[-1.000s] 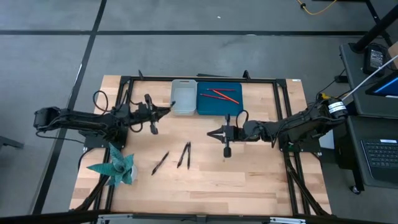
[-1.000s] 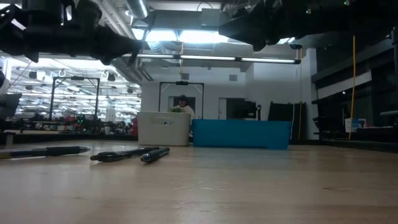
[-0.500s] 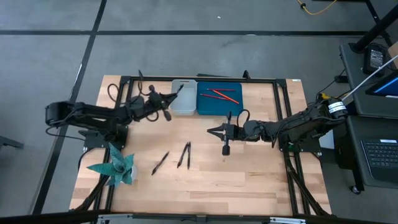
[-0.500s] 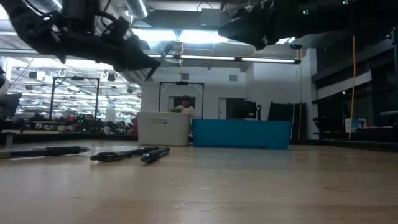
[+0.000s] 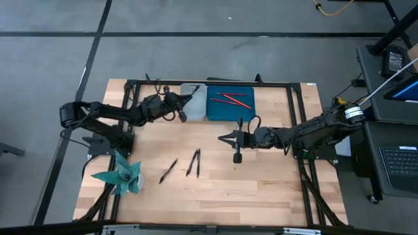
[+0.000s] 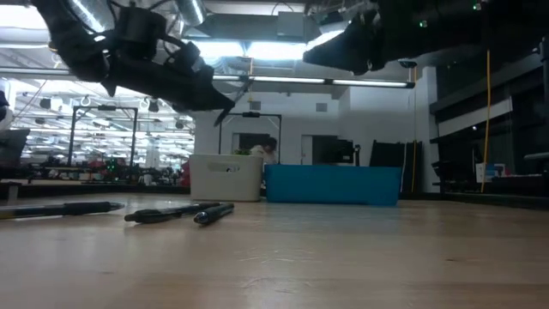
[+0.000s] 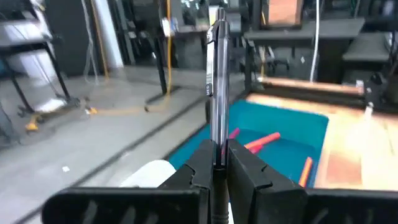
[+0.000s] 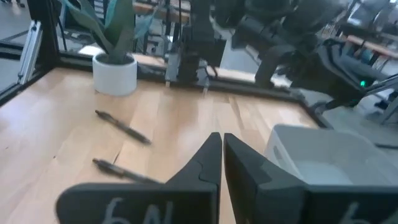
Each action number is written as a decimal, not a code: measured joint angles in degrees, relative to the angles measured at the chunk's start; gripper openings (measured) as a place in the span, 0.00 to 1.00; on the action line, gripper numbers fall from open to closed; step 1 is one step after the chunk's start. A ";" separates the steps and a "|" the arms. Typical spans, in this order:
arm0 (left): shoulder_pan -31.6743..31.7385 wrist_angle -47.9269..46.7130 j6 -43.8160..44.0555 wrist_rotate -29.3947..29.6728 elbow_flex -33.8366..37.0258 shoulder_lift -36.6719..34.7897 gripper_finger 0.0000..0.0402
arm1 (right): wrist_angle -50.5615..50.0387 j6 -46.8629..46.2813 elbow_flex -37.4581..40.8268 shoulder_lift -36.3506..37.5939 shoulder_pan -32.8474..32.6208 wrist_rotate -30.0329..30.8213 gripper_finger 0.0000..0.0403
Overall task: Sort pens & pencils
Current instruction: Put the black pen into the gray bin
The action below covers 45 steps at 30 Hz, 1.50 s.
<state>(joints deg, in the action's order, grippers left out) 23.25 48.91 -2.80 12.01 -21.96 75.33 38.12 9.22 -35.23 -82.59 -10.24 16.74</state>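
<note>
Holding one pen (image 7: 217, 81) upright in the closed left gripper (image 5: 185, 108) above the grey bin (image 5: 194, 109), probably to drop it there. Waiting mid-table with the right gripper (image 5: 224, 139) shut, empty. Three pens (image 5: 185, 164) left on the table (image 5: 261, 189); pencils (image 5: 233, 99) lying in the blue tray (image 5: 217, 112).

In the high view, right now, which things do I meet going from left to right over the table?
Potted plant → single pen → pair of pens → right gripper, shut and empty. Farther back: left gripper holding a pen → white bin → blue bin with the pencils.
</note>
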 joint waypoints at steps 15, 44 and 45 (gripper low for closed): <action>3.87 -47.21 2.00 -4.55 -19.78 0.22 0.04 | -3.53 -1.91 -0.02 -0.02 0.00 0.13 0.05; 10.66 -55.33 8.83 -17.55 -23.23 13.00 0.04 | -3.77 -5.94 -0.02 -0.02 -0.13 -1.71 0.05; 10.66 -55.40 8.82 -17.55 -23.42 13.16 0.04 | -3.77 -5.92 -0.02 -0.02 -0.13 -1.74 0.05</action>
<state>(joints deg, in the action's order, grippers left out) 33.91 -6.49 6.02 -5.54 -45.38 88.49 34.35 3.29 -35.24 -82.61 -10.37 15.00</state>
